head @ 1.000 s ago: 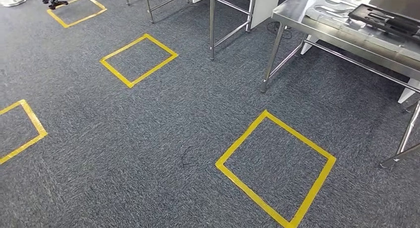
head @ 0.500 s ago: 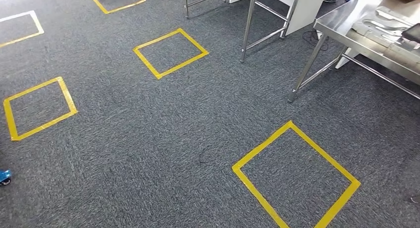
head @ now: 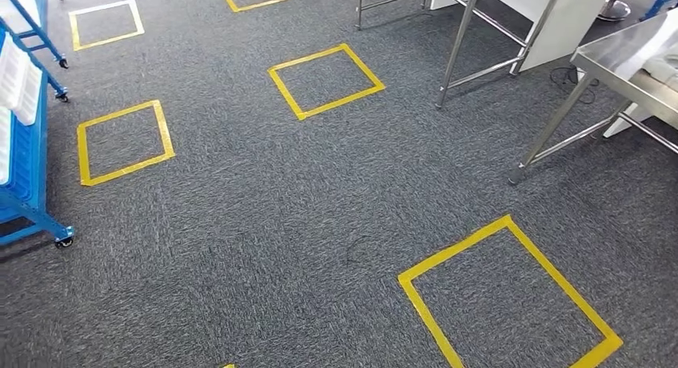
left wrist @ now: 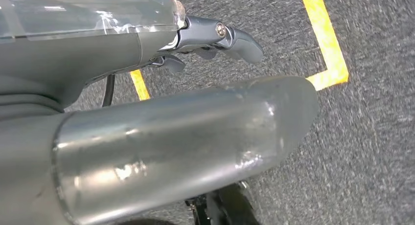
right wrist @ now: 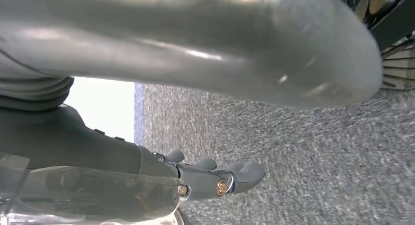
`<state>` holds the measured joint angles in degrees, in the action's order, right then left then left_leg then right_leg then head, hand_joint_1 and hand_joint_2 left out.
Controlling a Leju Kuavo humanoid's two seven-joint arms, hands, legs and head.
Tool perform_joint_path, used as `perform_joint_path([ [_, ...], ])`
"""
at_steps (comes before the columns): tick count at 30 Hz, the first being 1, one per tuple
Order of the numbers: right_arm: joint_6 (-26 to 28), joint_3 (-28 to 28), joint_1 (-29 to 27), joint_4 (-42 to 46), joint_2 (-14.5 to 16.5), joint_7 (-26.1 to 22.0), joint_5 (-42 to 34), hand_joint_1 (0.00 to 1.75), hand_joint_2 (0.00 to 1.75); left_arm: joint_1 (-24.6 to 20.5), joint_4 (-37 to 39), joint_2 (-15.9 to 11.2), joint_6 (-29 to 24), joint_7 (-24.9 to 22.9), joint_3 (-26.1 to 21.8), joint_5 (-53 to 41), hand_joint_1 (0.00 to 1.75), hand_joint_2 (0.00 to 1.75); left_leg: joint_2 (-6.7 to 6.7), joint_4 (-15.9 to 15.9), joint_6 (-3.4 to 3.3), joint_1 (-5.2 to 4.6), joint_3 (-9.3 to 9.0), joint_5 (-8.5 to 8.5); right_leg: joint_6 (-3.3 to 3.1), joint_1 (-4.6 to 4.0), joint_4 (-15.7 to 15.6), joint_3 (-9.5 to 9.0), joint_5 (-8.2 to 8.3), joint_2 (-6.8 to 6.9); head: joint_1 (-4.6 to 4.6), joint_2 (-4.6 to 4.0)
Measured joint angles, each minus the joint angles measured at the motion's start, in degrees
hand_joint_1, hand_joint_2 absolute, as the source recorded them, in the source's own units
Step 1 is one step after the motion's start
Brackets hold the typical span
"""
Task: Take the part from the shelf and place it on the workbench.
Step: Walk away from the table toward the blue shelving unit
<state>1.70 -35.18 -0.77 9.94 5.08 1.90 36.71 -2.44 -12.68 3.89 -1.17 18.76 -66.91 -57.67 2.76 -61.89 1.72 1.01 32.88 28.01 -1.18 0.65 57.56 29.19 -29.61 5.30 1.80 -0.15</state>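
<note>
A blue wheeled shelf (head: 24, 172) with white bins (head: 17, 76) stands at the left edge of the head view. The steel workbench (head: 620, 56) is at the far right, partly cut off by the picture's edge. I cannot tell which item on the shelf is the part. My left hand (left wrist: 195, 127) hangs over the grey carpet with its dark fingers (left wrist: 230, 36) stretched out and nothing in it. My right hand (right wrist: 210, 44) also hangs over the carpet, its fingers (right wrist: 225, 178) extended and apart, holding nothing.
Yellow tape squares mark the carpet: one close at the right (head: 512, 224), one in the middle (head: 326, 82), one near the shelf (head: 124, 142). A second steel table's legs (head: 456, 52) and a white panel (head: 572, 20) stand at the back right.
The camera has swung to the left, so the whole scene has slid right. The blue shelf has come into view at the left and the workbench has moved to the right edge.
</note>
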Motion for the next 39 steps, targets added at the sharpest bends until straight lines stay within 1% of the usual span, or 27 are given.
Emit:
perform_joint_path([
  [2, -0.3, -0.1, 0.0, 0.0, 0.0, 0.0, 0.0, 0.0, 0.0, -0.1, 0.0, 0.0, 0.0, 0.1, 0.0, -0.2, 0.0, 0.0, 1.18, 3.4, -0.64, -0.32, -1.63, -0.59, 0.68, -0.26, 0.2, -0.17, -0.35, 1.14, -0.01, 0.0],
  [4, -0.5, -0.2, 0.3, 0.0, 0.0, 0.0, 0.0, 0.0, 0.0, 0.1, 0.0, 0.1, -0.1, 0.1, 0.0, -0.4, 0.0, 0.0, 0.04, 3.6, -1.43, -0.48, -1.45, -0.76, 1.31, -0.27, 0.2, -0.36, -0.46, 1.89, 0.0, 0.0],
  [6, -0.5, -0.3, 0.5, 0.0, 0.0, 0.0, 0.1, 0.0, 0.0, 0.3, 0.0, 0.1, -0.1, 0.1, 0.0, -0.5, 0.0, 0.0, -1.04, 4.1, -2.28, -0.35, -1.52, -1.2, 1.92, 0.02, 1.5, 0.04, -1.73, -0.21, 0.0, 0.0],
  [8, -0.5, -0.5, 0.3, 0.0, 0.4, 0.0, 0.3, 0.0, 0.0, 0.1, 0.0, 0.2, -0.1, 0.1, 0.0, -0.5, 0.0, 0.0, -2.16, 4.4, -2.91, -0.27, -1.41, -1.57, 2.2, 0.24, 7.0, 2.56, -5.24, -3.61, -0.01, 0.0],
  [10, -0.5, -0.7, 0.1, 0.0, 0.8, 0.1, 0.4, 0.0, 0.0, 0.0, 0.0, 0.2, -0.1, 0.1, 0.0, -0.6, 0.0, 0.0, -3.55, 4.3, -3.1, -0.36, -1.18, -1.68, 2.21, 0.25, 14.2, 6.18, -8.31, -4.87, 0.0, 0.0],
  [11, -0.5, -0.8, 0.0, 0.0, 1.0, 0.1, 0.5, 0.0, 0.0, 0.0, 0.0, 0.1, -0.1, 0.1, 0.0, -0.7, 0.0, 0.0, -4.31, 4.3, -3.12, -0.4, -1.18, -1.69, 2.18, 0.24, 16.0, 7.21, -8.35, -5.02, -0.01, 0.0],
  [12, -0.5, -0.8, 0.0, 0.0, 1.1, 0.1, 0.5, 0.0, 0.0, 0.0, 0.0, 0.1, -0.1, 0.1, 0.0, -0.7, 0.0, 0.0, -5.11, 4.3, -3.11, -0.42, -1.23, -1.68, 2.11, 0.25, 15.7, 7.27, -7.19, -5.13, 0.0, 0.0],
  [13, -0.5, -0.9, 0.0, 0.0, 1.1, 0.1, 0.6, 0.0, 0.0, 0.0, 0.0, 0.1, -0.1, 0.1, 0.0, -0.8, 0.0, 0.0, -5.94, 4.2, -3.06, -0.42, -1.35, -1.66, 1.95, 0.26, 13.1, 6.29, -5.04, -5.37, 0.0, 0.0],
  [15, -0.5, -0.9, -0.1, 0.0, 1.1, 0.1, 0.7, 0.0, 0.0, 0.1, 0.0, 0.2, -0.1, 0.1, 0.0, -0.8, 0.0, 0.0, -7.43, 4.1, -2.78, -0.46, -1.43, -1.58, 1.37, 0.27, 5.5, 3.11, -0.79, -7.49, 0.0, 0.0],
  [17, -0.5, -1.0, -0.1, 0.0, 1.2, 0.0, 0.8, 0.0, 0.0, -0.1, 0.0, 0.4, -0.1, 0.1, 0.0, -0.9, 0.0, 0.0, -8.71, 3.9, -2.11, -0.33, -1.08, -1.62, 0.95, 0.17, 1.2, 1.43, 0.63, -9.41, 0.0, 0.0],
  [18, -0.5, -1.0, -0.1, 0.0, 1.2, 0.0, 0.9, 0.0, 0.0, -0.1, 0.0, 0.5, -0.1, 0.1, 0.0, -0.9, 0.0, 0.0, -9.31, 3.9, -1.68, -0.21, -0.87, -1.73, 0.84, 0.07, 0.8, 1.32, 0.48, -9.56, 0.0, 0.0],
  [19, -0.5, -1.0, 0.0, 0.0, 1.2, 0.0, 0.9, 0.0, 0.0, 0.0, 0.0, 0.5, -0.1, 0.1, 0.0, -1.0, 0.0, 0.0, -9.94, 4.1, -1.23, -0.07, -0.69, -1.87, 0.68, 0.03, 0.5, 1.21, 0.6, -8.89, 0.0, 0.0],
  [20, -0.5, -1.0, 0.1, 0.0, 1.2, 0.0, 0.9, 0.0, 0.0, 0.1, 0.0, 0.5, -0.1, 0.1, 0.0, -1.0, 0.0, 0.0, -9.73, 3.9, -0.93, -0.01, -0.57, -1.82, 0.43, 0.08, 0.1, 0.97, 0.76, -8.19, 0.01, 0.0],
  [22, -0.5, -1.0, 0.0, 0.0, 1.1, 0.0, 1.0, 0.0, 0.0, 0.2, 0.0, 0.5, -0.1, 0.1, 0.0, -1.1, 0.0, 0.0, -7.27, 1.4, -0.54, -0.18, 0.65, -0.21, -0.21, 0.27, -0.8, 0.41, 1.08, -6.65, 0.01, 0.0],
  [24, -0.5, -1.1, -0.2, 0.0, 0.9, 0.0, 1.1, 0.0, 0.0, 0.0, 0.0, 0.5, -0.1, 0.1, 0.0, -1.1, 0.0, 0.0, -4.36, -5.3, -0.33, -0.23, 3.81, 3.29, -0.61, 0.16, -1.0, 0.17, 1.06, -5.0, 0.01, 0.0],
  [25, -0.5, -1.1, -0.3, 0.0, 0.7, 0.0, 1.1, 0.0, 0.0, -0.1, 0.0, 0.5, -0.1, 0.1, 0.0, -1.2, 0.0, 0.0, -3.87, -8.8, -0.16, -0.16, 5.52, 4.71, -0.7, 0.09, -1.0, 0.17, 0.97, -4.12, 0.01, 0.0],
  [26, -0.5, -1.1, -0.3, 0.0, 0.5, 0.0, 1.2, 0.0, 0.0, -0.1, 0.0, 0.5, -0.1, 0.1, 0.0, -1.2, 0.0, 0.0, -3.59, -11.1, 0.01, -0.07, 6.57, 5.27, -0.73, 0.05, -0.9, 0.16, 0.86, -3.28, 0.01, 0.0],
  [27, -0.6, -1.2, -0.3, 0.0, 0.4, 0.0, 1.2, 0.0, 0.0, 0.0, 0.0, 0.5, -0.1, 0.1, 0.0, -1.3, 0.0, 0.0, -3.37, -11.3, 0.15, 0.04, 6.62, 4.78, -0.68, 0.04, -0.9, 0.13, 0.72, -2.52, 0.01, 0.0],
  [28, -0.6, -1.2, -0.2, 0.0, 0.2, 0.0, 1.3, 0.0, 0.0, 0.1, 0.0, 0.5, -0.1, 0.1, -0.1, -1.3, 0.0, 0.0, -3.02, -9.4, 0.27, 0.15, 5.51, 3.35, -0.56, 0.07, -0.7, 0.05, 0.54, -1.79, 0.01, 0.0],
  [29, -0.7, -1.2, -0.1, 0.0, 0.1, 0.0, 1.3, 0.0, 0.0, 0.1, 0.0, 0.5, -0.1, 0.1, -0.1, -1.3, 0.0, 0.0, -2.17, -5.7, 0.34, 0.25, 3.45, 1.44, -0.34, 0.09, -0.6, -0.09, 0.31, -1.1, 0.01, 0.0],
  [31, -0.7, -1.2, -0.1, 0.0, 0.1, 0.0, 1.4, 0.0, 0.0, 0.0, 0.0, 0.5, -0.1, 0.1, -0.1, -1.4, 0.0, 0.0, 0.18, 1.1, 0.02, 0.1, -0.18, -0.86, 0.29, -0.09, -0.1, -0.31, -0.25, 0.13, 0.0, 0.0],
  [33, -0.7, -1.3, 0.1, 0.0, 0.0, 0.0, 1.5, 0.0, 0.0, -0.1, 0.0, 0.5, -0.1, 0.1, -0.1, -1.5, 0.0, 0.0, 0.96, 3.1, -0.7, -0.21, -1.0, -1.04, 0.89, -0.37, 0.1, -0.45, -0.54, 1.12, 0.0, 0.0],
  [34, -0.7, -1.3, 0.2, 0.0, 0.0, 0.0, 1.6, 0.0, 0.0, -0.1, 0.0, 0.5, -0.1, 0.1, -0.1, -1.5, 0.0, 0.0, 0.34, 3.2, -1.09, -0.27, -0.81, -1.21, 1.16, -0.4, 0.1, -0.55, -0.57, 1.58, -0.01, 0.0],
  [35, -0.7, -1.3, 0.4, 0.0, 0.1, 0.0, 1.7, 0.0, 0.0, 0.0, 0.0, 0.5, -0.1, 0.1, -0.1, -1.6, 0.0, 0.0, -0.21, 3.4, -1.49, -0.23, -0.75, -1.34, 1.47, -0.28, 0.1, -0.65, -0.69, 1.71, 0.0, 0.0],
  [36, -0.7, -1.3, 0.5, 0.0, 0.1, 0.0, 1.8, 0.0, 0.0, 0.1, 0.0, 0.5, -0.1, 0.2, -0.1, -1.6, 0.0, 0.0, -0.76, 3.6, -1.89, -0.17, -0.74, -1.52, 1.77, -0.14, 0.6, -0.57, -1.19, 0.88, 0.0, 0.0],
  [37, -0.7, -1.4, 0.5, 0.0, 0.1, 0.0, 1.9, 0.0, 0.0, 0.1, 0.0, 0.5, -0.1, 0.2, -0.1, -1.7, 0.0, 0.0, -1.32, 3.8, -2.28, -0.11, -0.76, -1.73, 1.99, 0.02, 2.0, -0.01, -2.31, -0.49, -0.01, 0.0],
  [39, -0.6, -1.4, 0.4, 0.0, 0.5, 0.0, 2.1, 0.0, 0.0, -0.1, 0.0, 0.5, -0.1, 0.3, -0.1, -1.7, 0.0, 0.0, -2.49, 4.0, -2.82, -0.16, -0.65, -2.03, 2.14, 0.17, 8.3, 2.93, -5.97, -3.74, -0.01, 0.0],
])
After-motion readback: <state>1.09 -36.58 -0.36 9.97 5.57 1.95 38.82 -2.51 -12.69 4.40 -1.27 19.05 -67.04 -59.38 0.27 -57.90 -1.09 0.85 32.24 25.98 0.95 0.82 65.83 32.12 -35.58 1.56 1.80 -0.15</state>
